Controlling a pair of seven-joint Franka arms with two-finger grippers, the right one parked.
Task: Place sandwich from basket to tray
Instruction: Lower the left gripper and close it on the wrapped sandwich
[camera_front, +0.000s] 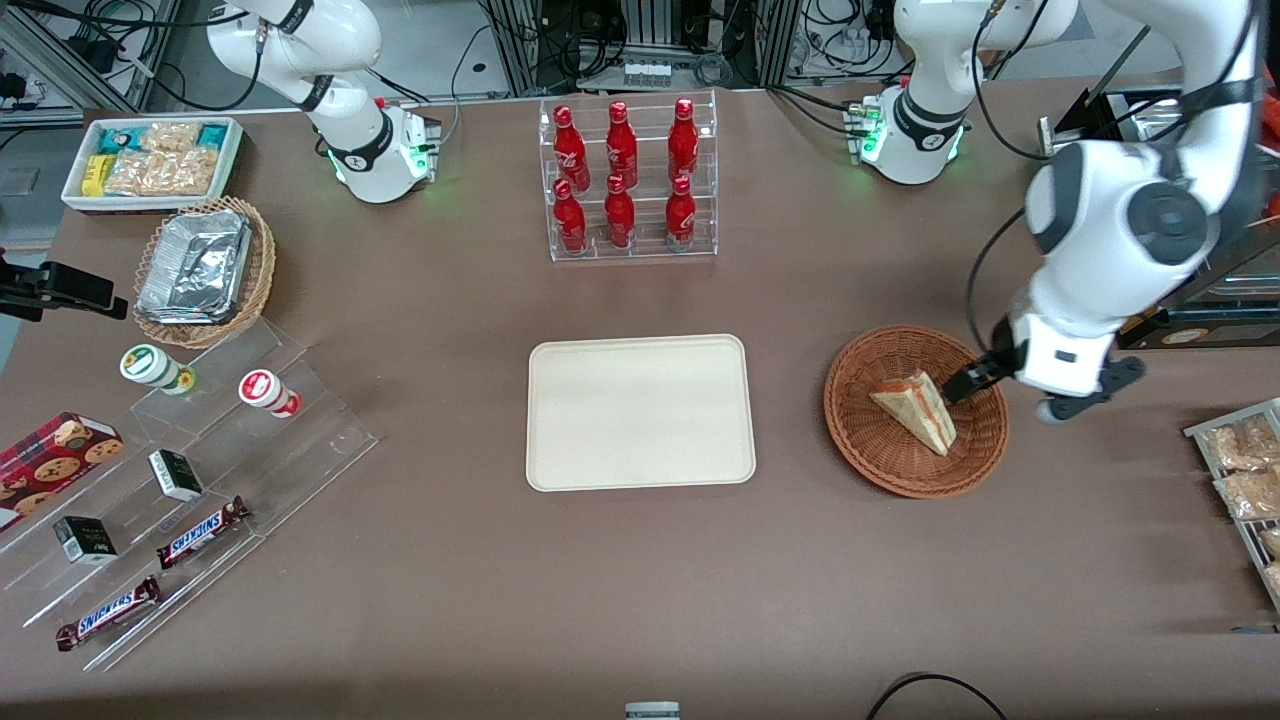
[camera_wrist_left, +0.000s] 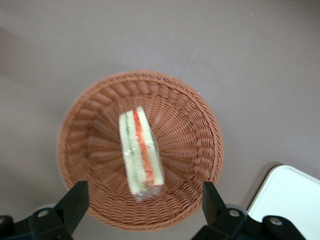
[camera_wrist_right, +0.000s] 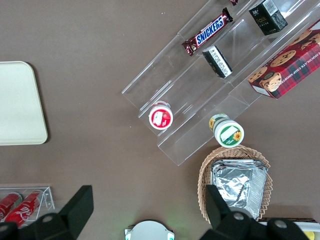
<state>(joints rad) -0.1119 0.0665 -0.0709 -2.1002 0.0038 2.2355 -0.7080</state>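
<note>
Brown desk (camera_front: 640, 600) carries everything, cream tray (camera_front: 640, 412) mid-desk and bare, nothing on it yet; reddish-brown wicker basket (camera_front: 916, 410) sits beside the tray toward the working arm's end, apart from it, tray corner (camera_wrist_left: 295, 200) also shows in the wrist view next to the basket (camera_wrist_left: 140, 150); end effector (camera_wrist_left: 145, 205) hangs above the basket, fingers spread wide with nothing between them, in the front view it (camera_front: 975, 378) is over the basket rim, just beside the sandwich; sandwich (camera_front: 917, 409) lies in the basket bowl, clear-wrapped wedge on its long side, filling edge with red and green layers facing up (camera_wrist_left: 141, 152); judgement: light, soft bread, squashes easily, wrap likely slippery and crinkly, so take hold across the two flat bread faces near the wedge's middle with gentle closing, not at the thin tip or loose wrap end, and lift straight up to clear the wicker rim
</note>
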